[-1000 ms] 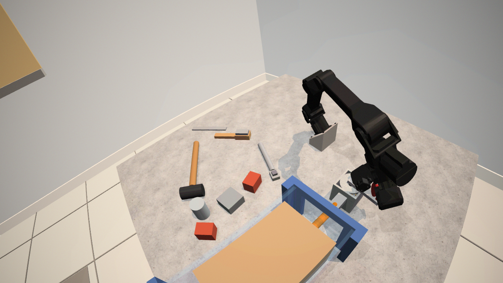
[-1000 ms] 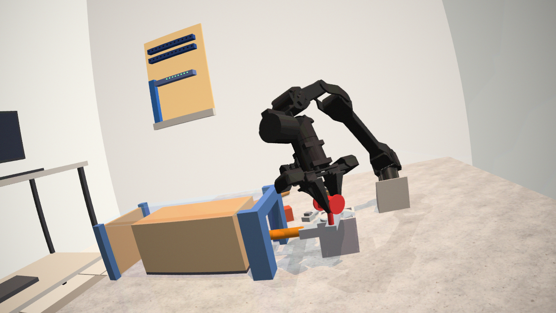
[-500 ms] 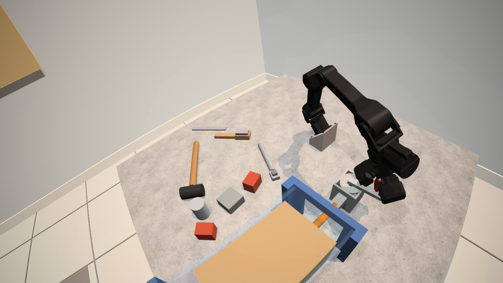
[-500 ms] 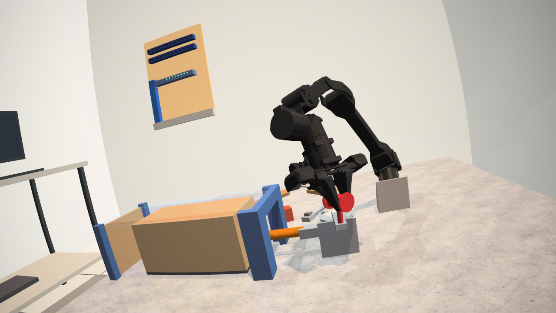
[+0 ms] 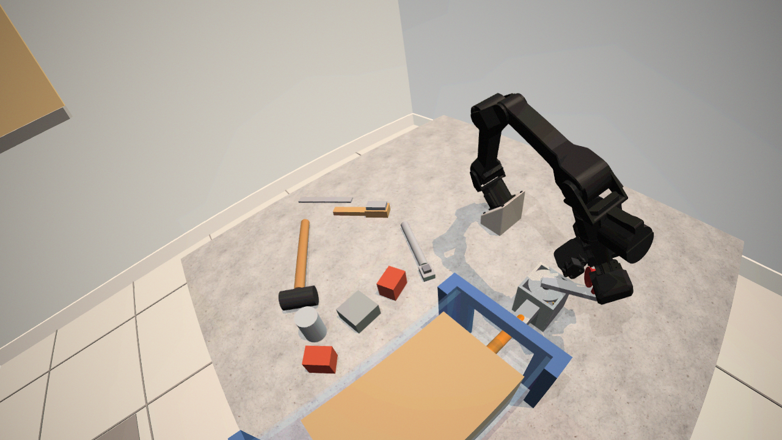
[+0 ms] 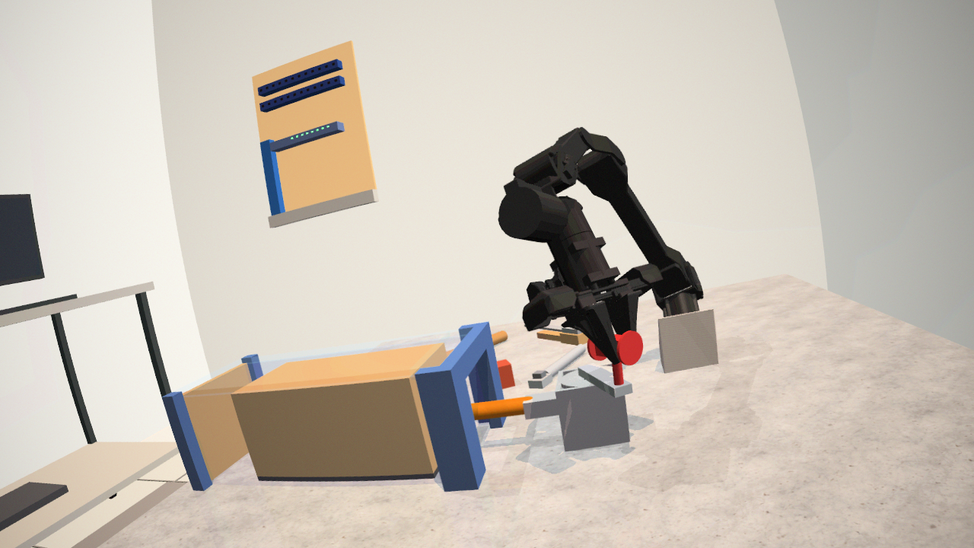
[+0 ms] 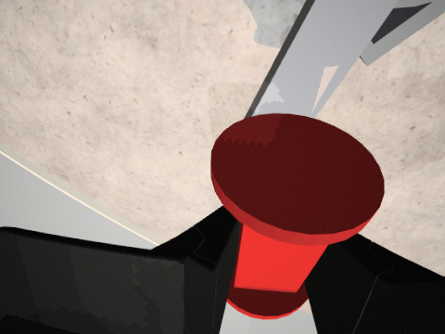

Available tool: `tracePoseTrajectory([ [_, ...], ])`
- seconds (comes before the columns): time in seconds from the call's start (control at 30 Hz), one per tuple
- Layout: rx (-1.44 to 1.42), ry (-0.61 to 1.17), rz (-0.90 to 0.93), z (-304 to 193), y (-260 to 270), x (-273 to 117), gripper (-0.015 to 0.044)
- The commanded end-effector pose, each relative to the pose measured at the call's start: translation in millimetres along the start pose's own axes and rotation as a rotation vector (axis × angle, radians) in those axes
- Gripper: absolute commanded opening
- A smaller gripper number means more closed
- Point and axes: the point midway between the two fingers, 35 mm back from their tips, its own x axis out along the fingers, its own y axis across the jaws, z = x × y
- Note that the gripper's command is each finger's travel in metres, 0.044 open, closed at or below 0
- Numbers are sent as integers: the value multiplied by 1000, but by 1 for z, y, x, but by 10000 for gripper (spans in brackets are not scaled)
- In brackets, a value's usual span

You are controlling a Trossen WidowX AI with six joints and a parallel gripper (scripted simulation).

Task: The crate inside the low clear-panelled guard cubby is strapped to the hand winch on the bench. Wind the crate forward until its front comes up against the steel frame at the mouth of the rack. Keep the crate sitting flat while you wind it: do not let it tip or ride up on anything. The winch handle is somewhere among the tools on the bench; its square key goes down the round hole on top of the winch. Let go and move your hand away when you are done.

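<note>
My gripper is shut on the red spool-shaped knob of the winch handle. The handle's grey crank arm lies across the top of the grey winch and points away from the rack. Its key and the round hole are hidden. An orange rod runs from the winch through the blue steel frame to the crate. The tan crate sits flat, its front close behind the frame; I cannot tell if they touch.
Clear panels flank the crate. Left of the winch in the top view lie a wrench-like tool, red blocks, a grey block, a grey cylinder and a mallet. The arm's base stands behind the winch.
</note>
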Motion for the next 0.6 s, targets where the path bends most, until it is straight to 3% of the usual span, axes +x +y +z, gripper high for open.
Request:
tracePoseTrajectory([
  [0.0,1,-8,-35,-3,-17,5,0],
  [0.57,0,-8,-37,-3,-43,4,0],
])
